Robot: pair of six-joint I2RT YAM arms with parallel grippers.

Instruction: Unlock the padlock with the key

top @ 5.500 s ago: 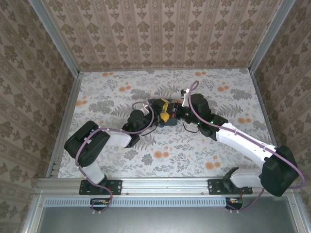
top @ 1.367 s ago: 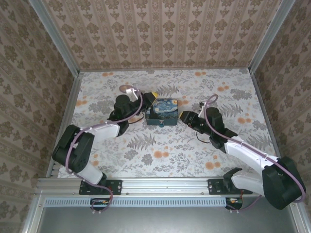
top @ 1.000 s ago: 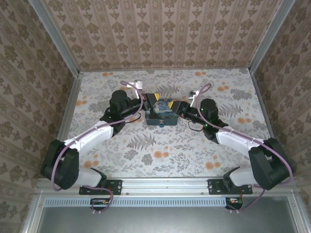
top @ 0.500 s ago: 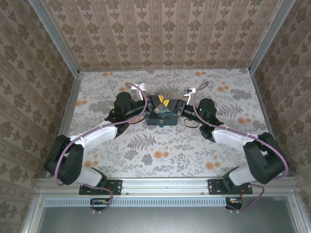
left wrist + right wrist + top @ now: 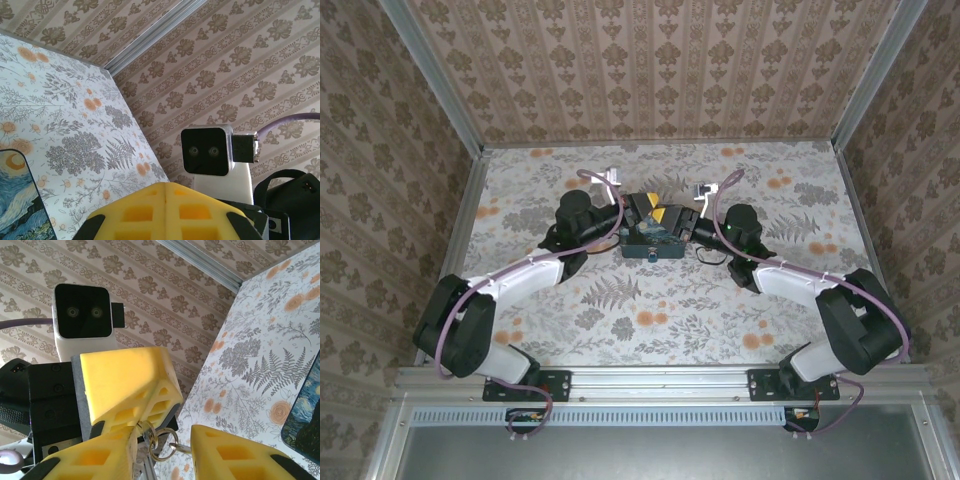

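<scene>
One painted tin box (image 5: 655, 245) lies near the left end effector (image 5: 643, 208).

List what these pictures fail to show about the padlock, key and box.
Padlock: a speck in the top view, too small to tell locked or open.
Key: blade hidden in the left claw's pinch, right wrist view; ring hangs out.
Box: cut off by both wrist views' edges.

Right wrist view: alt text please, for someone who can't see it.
The left fingers, shut, reach in from upper left with small metal rings dangling at their tip, between the open right fingers. Behind are the left wrist camera, patterned wall, floral table and a painted tin's corner.
</scene>
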